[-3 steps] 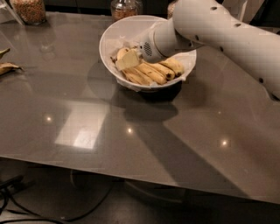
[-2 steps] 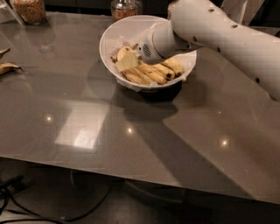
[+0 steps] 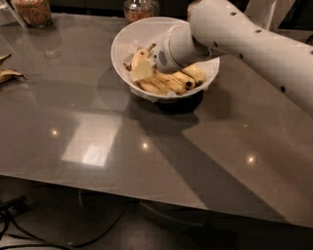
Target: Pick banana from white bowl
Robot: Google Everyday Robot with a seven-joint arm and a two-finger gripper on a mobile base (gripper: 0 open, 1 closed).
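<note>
1. The white bowl [image 3: 120,39] sits on the grey counter [image 3: 98,146], near the far side. It has crumpled white paper inside.
2. The banana [image 3: 138,55] lies in the left part of the bowl, on top of the pile. It is the fat, bent one. Its dark stem points up toward the back of the bowl.
3. Some thinner bananas [image 3: 171,80] lie just beside it, to the right. They touch each other.
4. The white arm [image 3: 244,39] reaches in from the right, over the rim of the bowl.
5. The pincer [image 3: 145,67] is down inside the bowl, right at the banana's lower half. A pale part of it covers some of the banana. I cannot tell if the pincer is open or closed, or if it has hold of the banana.
6. I think the banana is light, so lifting it is easy. It is soft under the skin, and a hard squeeze can bruise it. The skin is smooth and a bit slippery.
7. I think the best place to hold it is across the thick middle. The stem is thin and can snap. The narrow tip can slip out.
8. Its bend may make it swing in a loose grip, so a snug, gentle hold looks right.
9. Two glass jars [image 3: 34,10] stand at the back of the counter. Yellow-brown bananas lie at the left edge, well apart from the bowl.
</note>
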